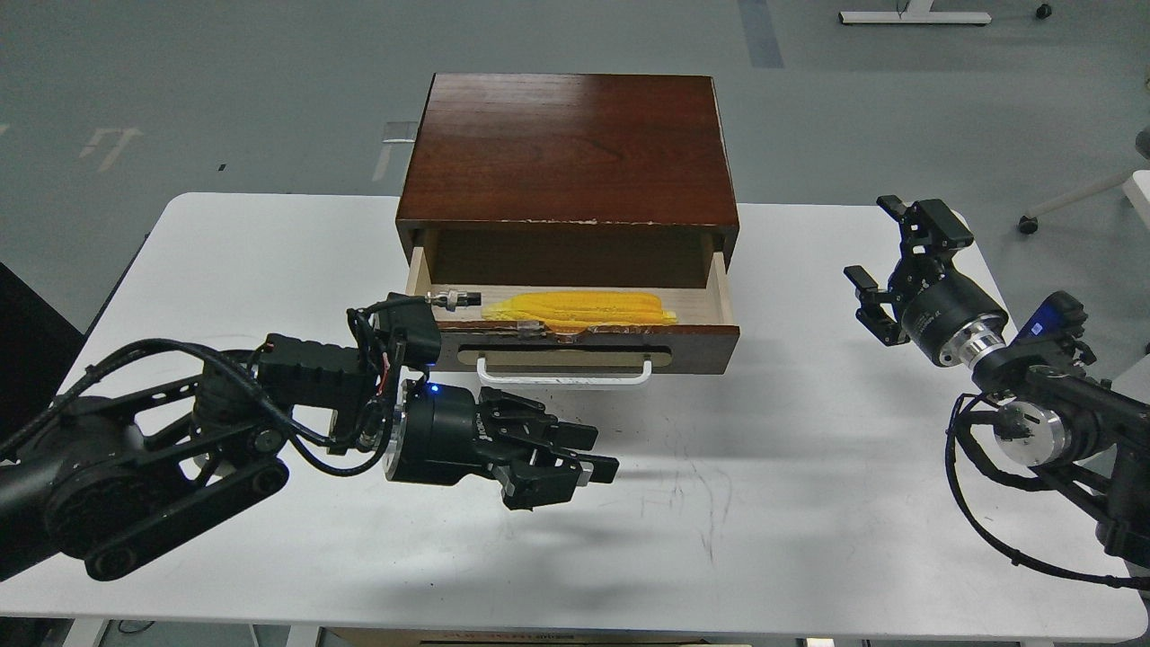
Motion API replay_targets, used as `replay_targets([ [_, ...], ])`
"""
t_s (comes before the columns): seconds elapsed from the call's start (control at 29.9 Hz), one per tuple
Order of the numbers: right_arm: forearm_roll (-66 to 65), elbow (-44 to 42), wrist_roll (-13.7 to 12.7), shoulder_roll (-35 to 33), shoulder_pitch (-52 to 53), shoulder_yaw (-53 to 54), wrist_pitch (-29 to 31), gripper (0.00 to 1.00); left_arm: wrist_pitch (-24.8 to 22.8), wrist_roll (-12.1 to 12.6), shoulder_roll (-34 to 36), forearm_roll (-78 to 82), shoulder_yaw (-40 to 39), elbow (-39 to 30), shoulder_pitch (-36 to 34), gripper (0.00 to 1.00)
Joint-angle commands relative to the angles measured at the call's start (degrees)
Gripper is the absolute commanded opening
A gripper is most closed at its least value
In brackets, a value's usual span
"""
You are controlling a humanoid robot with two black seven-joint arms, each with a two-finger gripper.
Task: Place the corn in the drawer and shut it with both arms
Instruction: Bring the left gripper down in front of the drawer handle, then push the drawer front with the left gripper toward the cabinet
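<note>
Head view. A dark brown cabinet (568,148) stands on the white desk (764,485), beyond both claws, with its drawer (575,346) pulled open toward the robot. The white bar handle (563,376) on the drawer front lies just beyond and above the left claw (584,469), apart from it. A small metal fitting (454,298) on the left arm's wrist unit overlaps the drawer's left inner corner in this view.

The left claw hovers well above the desk, in front of the drawer, pointing to the robot's right; its fingers are nearly closed with only a narrow gap, and it holds nothing. The right claw (885,261) is raised well to the right of the drawer, fingers spread wide, empty.

The corn (579,308) lies lengthwise inside the drawer on the pale wood floor, beyond the left claw and behind the chipped drawer front, which stands between them; it is well to the left of the right claw.
</note>
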Motion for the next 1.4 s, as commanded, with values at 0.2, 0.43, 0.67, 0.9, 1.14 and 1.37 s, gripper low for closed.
replay_targets([
  [0.2,-0.1,0.0,0.0,0.0,-0.1,0.0,0.0,1.00,0.0,5.8,-0.7,-12.8,-0.1,3.8,1.2,0.00],
  [0.43,0.0,0.0,0.0,-0.2,-0.2,0.0,0.0,1.00,0.0,6.0,-0.7,-18.2,-0.5,5.5,1.4,0.00],
  [0.67,0.0,0.0,0.0,-0.2,-0.2,0.0,0.0,1.00,0.0,6.3,-0.7,-20.6,-0.6,7.5,1.4,0.00],
  [0.9,-0.1,0.1,0.0,-0.1,-0.3,-0.2,0.0,1.00,0.0,6.4,-0.7,-21.0,-0.7,8.7,1.4,0.00],
  [1.14,-0.1,0.1,0.0,0.0,-0.9,-0.2,0.0,1.00,0.0,6.4,-0.8,-21.7,-1.6,10.0,1.4,0.00],
  [1.37,-0.1,0.1,0.0,0.0,-1.0,-0.2,-0.1,1.00,0.7,6.7,-1.6,-24.3,-1.8,11.9,1.3,0.00],
])
